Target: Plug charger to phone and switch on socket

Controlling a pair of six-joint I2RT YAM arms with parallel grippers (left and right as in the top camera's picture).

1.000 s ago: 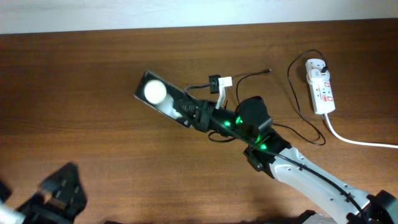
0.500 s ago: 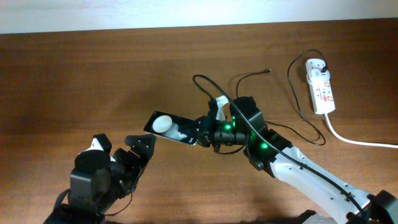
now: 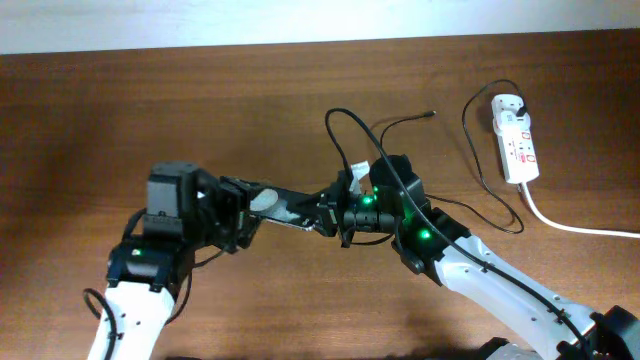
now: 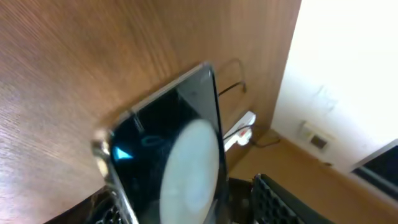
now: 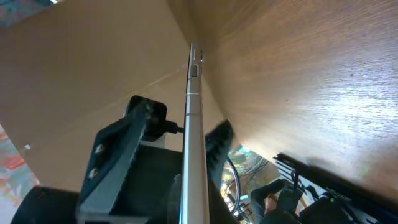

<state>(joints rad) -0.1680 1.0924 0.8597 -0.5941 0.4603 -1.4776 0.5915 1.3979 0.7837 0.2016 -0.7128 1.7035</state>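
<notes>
- Brown wood-grain table across the whole overhead view, with a white wall along its far edge.
- Phone: hangs clear of the table near the middle, between the two grippers. Runs left to right and shows one white round spot near its left end.
- Right gripper: pinches the right end of the phone, jaws pressed onto it. Carries green lights on the wrist section behind.
- Left gripper: sits at the left end of the phone with jaws spread. Shows in the right wrist view as one dark finger on each side of the phone's thin edge. Contact with the phone not determinable.
- Left wrist view: the glossy black face of the phone in the lower middle, blurred, with a pale round spot on it.
- Charger: lies on the table right of centre. Plug tip rests free on the wood beyond the right arm, well apart from the phone. Cable passes under the right arm and loops round to the far end of the socket.
- Socket: lies near the right edge of the table, long axis front to back, red switch marks on top, well apart from both grippers.
- Thick white cord: leaves the near end of the socket and runs off the right edge of the view.
</notes>
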